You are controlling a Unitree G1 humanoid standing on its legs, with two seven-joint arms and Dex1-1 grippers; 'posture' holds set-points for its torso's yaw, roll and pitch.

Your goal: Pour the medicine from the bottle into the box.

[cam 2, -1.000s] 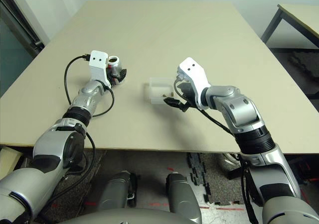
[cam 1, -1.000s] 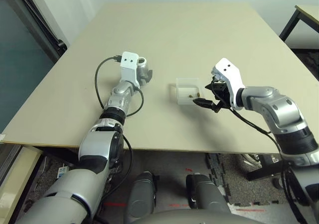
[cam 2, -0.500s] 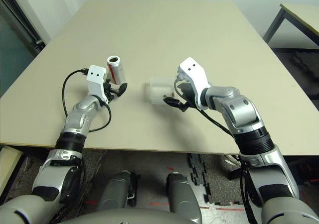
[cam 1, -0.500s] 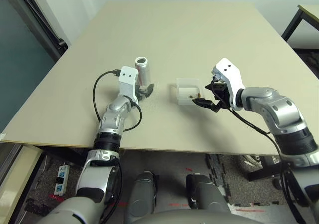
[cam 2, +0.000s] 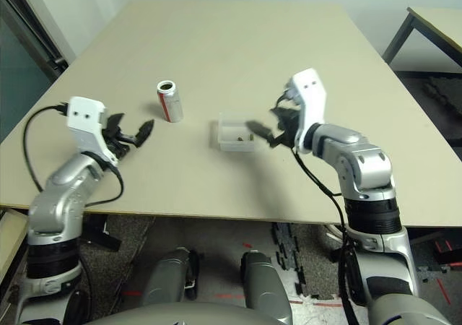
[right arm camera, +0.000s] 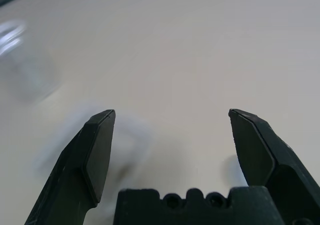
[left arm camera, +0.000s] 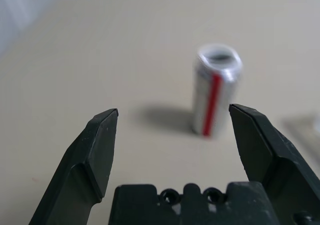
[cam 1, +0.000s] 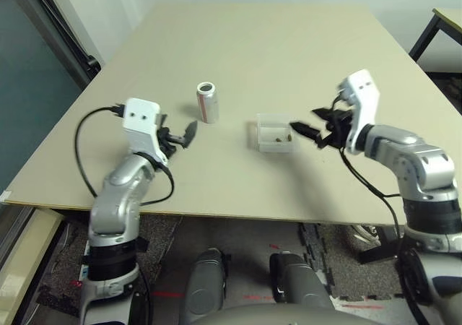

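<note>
Several medicine pellets (cam 1: 283,136) lie in the box (cam 1: 275,144); bottle (cam 1: 207,102) upright nearby.

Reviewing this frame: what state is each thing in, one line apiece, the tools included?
bottle: upright on the table, top open, not held.
box: flat on the table, free of both tools.
medicine: a few dark pellets lying in the box.
left tool: open, empty, short of the bottle.
right tool: open, empty, beside the box.
</note>
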